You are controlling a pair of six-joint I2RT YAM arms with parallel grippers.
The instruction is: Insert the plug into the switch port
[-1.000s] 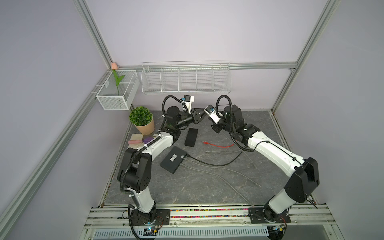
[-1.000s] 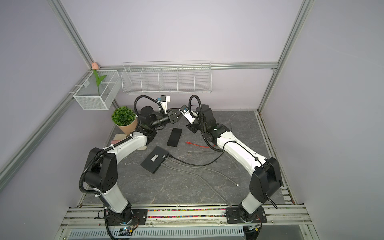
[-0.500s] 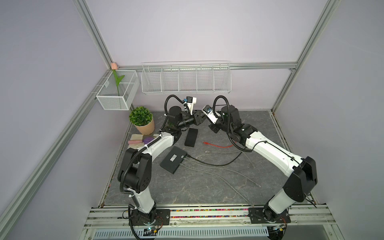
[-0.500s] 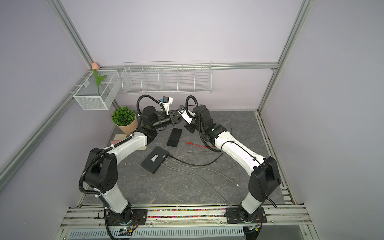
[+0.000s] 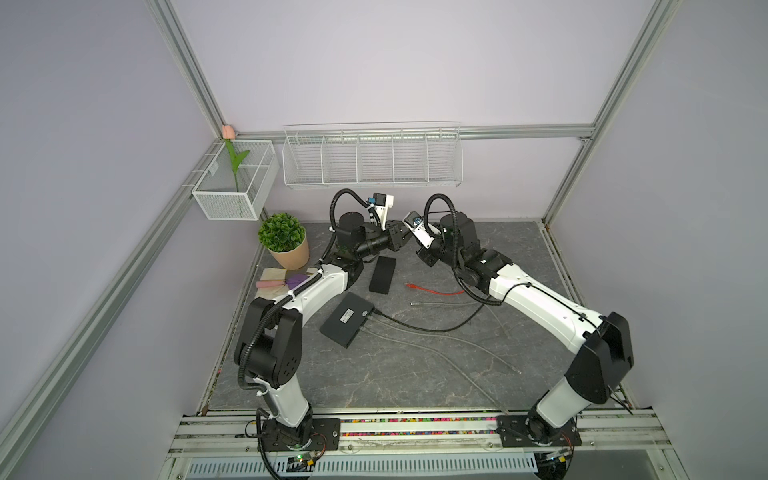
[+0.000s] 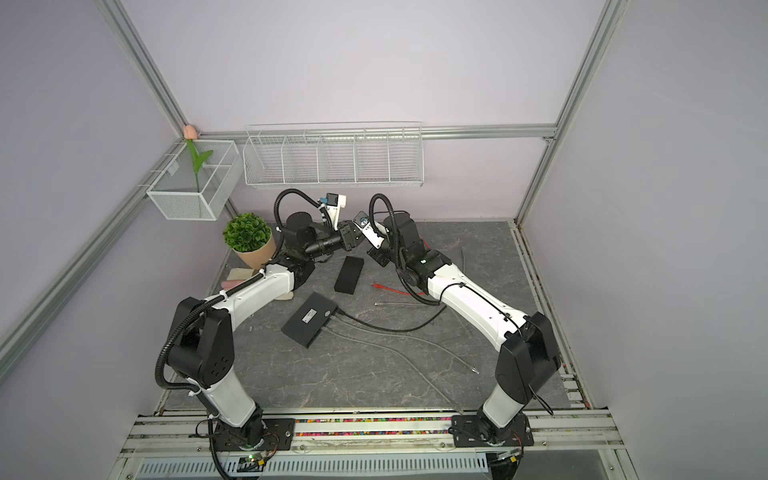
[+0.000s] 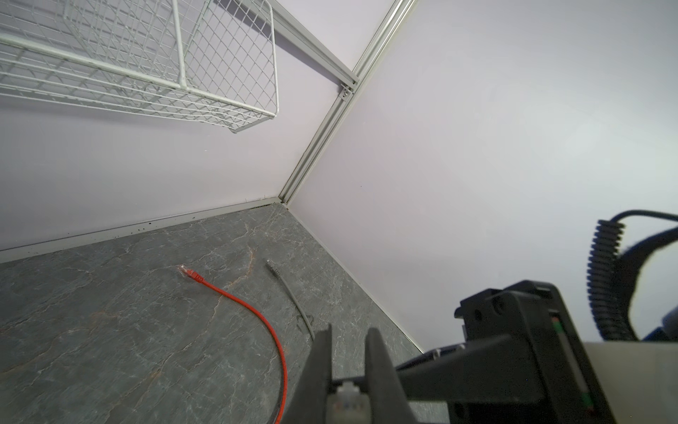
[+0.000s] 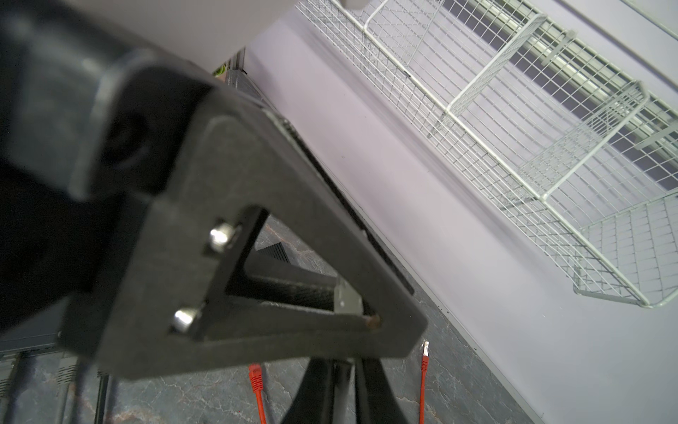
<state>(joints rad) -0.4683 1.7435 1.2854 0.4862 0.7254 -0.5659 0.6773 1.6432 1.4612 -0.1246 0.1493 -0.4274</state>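
Observation:
Both arms are raised at the back of the cell, where the grippers meet in mid-air. In the left wrist view my left gripper point(image 7: 349, 330) is shut on a clear plug point(image 7: 346, 398), which sits deep between its fingers. My right gripper point(image 8: 341, 389) faces it, with its jaws slightly apart around a thin grey cable. In both top views the left gripper point(image 5: 404, 236) and the right gripper point(image 5: 420, 248) nearly touch. The black switch point(image 5: 348, 318) lies flat on the floor below them, with cables plugged into one side.
A second flat black box point(image 5: 382, 275) lies behind the switch. A red cable point(image 5: 432, 291), a black cable point(image 5: 424, 328) and grey cables point(image 5: 436, 353) trail over the floor. A potted plant point(image 5: 284, 239) and sponges point(image 5: 276, 280) sit at the left. Wire baskets point(image 5: 372, 160) hang on the back wall.
The two grippers have come together from a small gap. The left jaws have closed on the plug. The right jaws have eased apart.

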